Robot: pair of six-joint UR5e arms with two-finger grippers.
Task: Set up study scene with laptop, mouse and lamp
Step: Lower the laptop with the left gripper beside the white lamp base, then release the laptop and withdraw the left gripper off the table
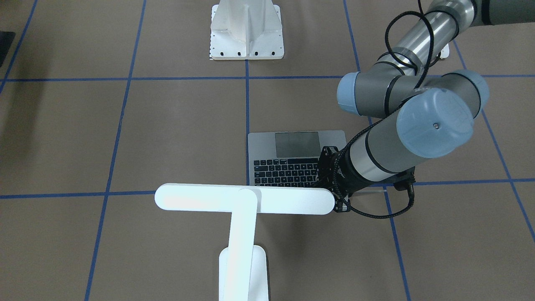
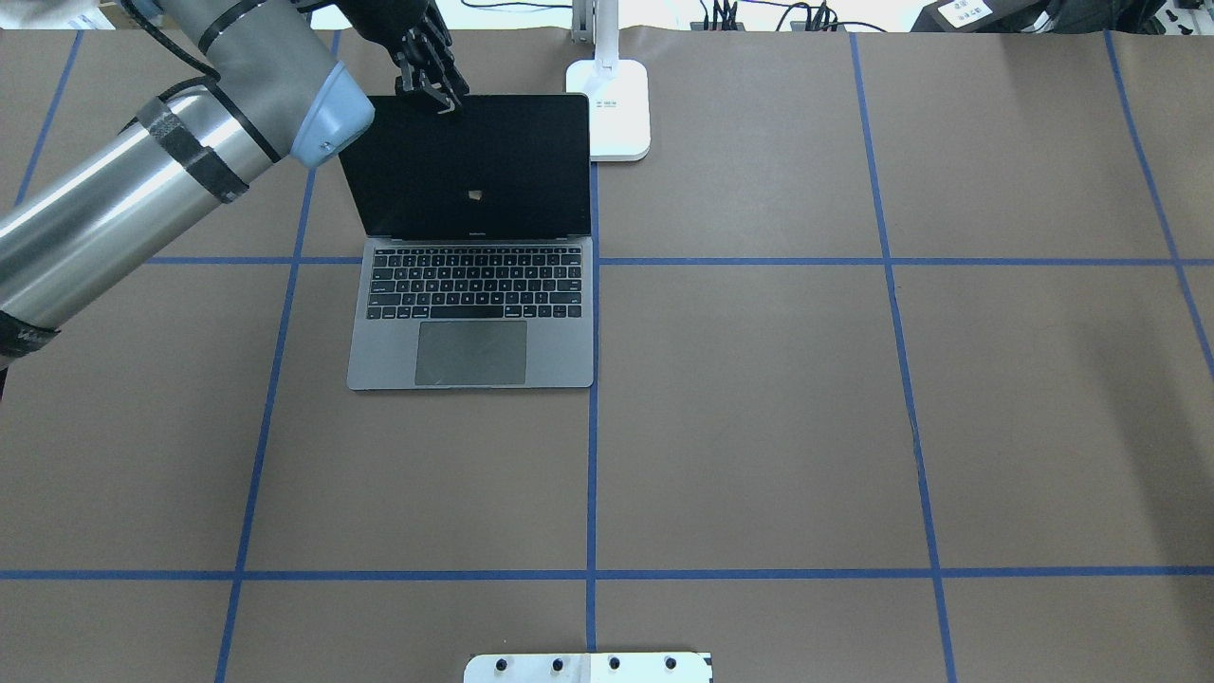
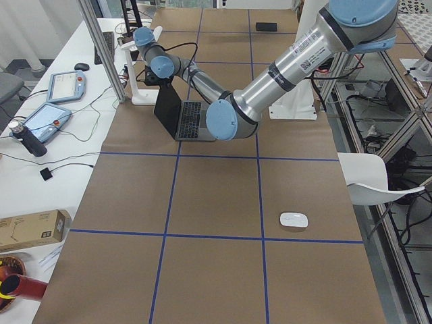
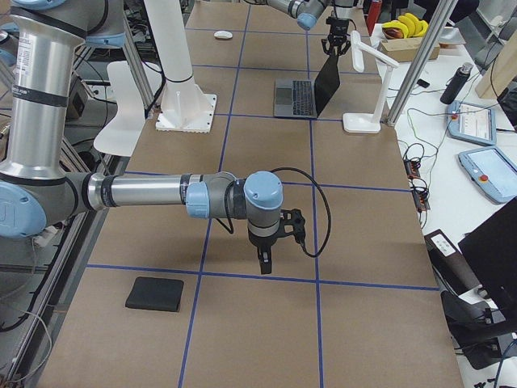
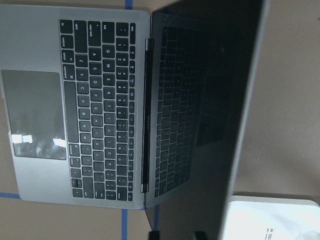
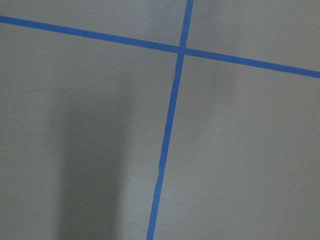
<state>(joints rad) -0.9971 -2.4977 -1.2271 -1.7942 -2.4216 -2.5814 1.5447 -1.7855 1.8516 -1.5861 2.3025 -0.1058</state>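
The grey laptop (image 2: 469, 323) stands open on the table's far left part, its dark screen (image 2: 474, 161) upright and tilted back. My left gripper (image 2: 434, 90) hangs just above the screen's top left edge. Its fingers are slightly open. The white lamp (image 1: 244, 200) stands beside the laptop's right rear corner, its base (image 2: 618, 109) on the table. The white mouse (image 3: 293, 219) lies on the table's near left part, far from both grippers. My right gripper (image 4: 265, 263) points down over bare table; it is fully open.
The white bolted pedestal (image 1: 246, 33) stands at the robot's side of the table. A flat black mat (image 4: 156, 293) lies near the table's right end. The left arm's wrist (image 1: 434, 121) hangs over the laptop's left side. Blue tape lines cross the brown table (image 2: 759, 427).
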